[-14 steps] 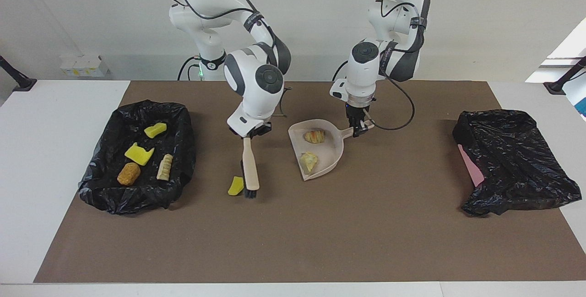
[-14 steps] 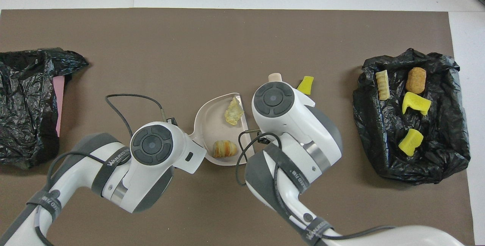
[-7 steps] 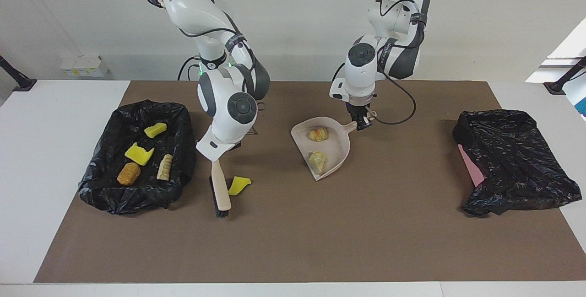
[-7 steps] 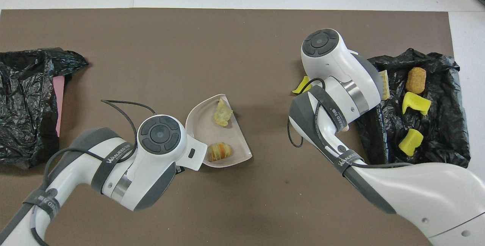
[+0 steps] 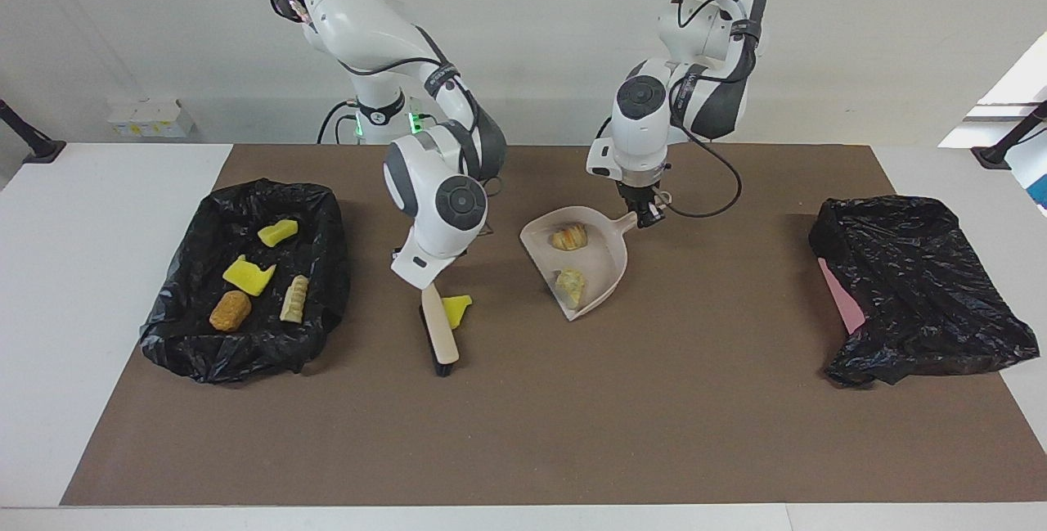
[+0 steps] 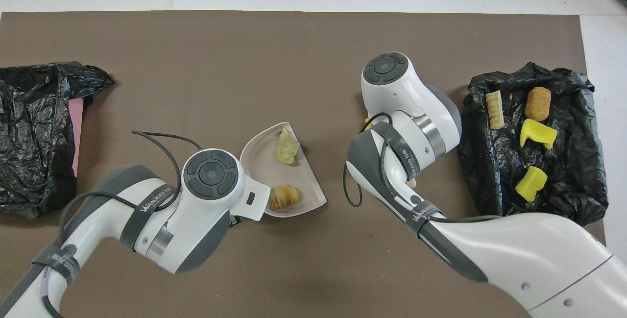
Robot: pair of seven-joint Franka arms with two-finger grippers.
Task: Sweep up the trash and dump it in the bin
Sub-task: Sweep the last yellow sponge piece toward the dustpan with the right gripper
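The right end effector (image 5: 423, 279) was clamped on the brush (image 5: 439, 333) beside the yellow scrap (image 5: 455, 309) to push it toward the dustpan (image 5: 603, 272), whose handle the left end effector (image 5: 647, 218) gripped steady.

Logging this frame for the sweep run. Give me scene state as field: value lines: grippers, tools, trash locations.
left gripper: shut on dustpan handle
right gripper: shut on brush handle
dustpan contents: two trash lumps
loose trash: one yellow piece on mat, touching brush
bin at right arm's end: four pieces inside
black bag at left arm's end: no trash visible
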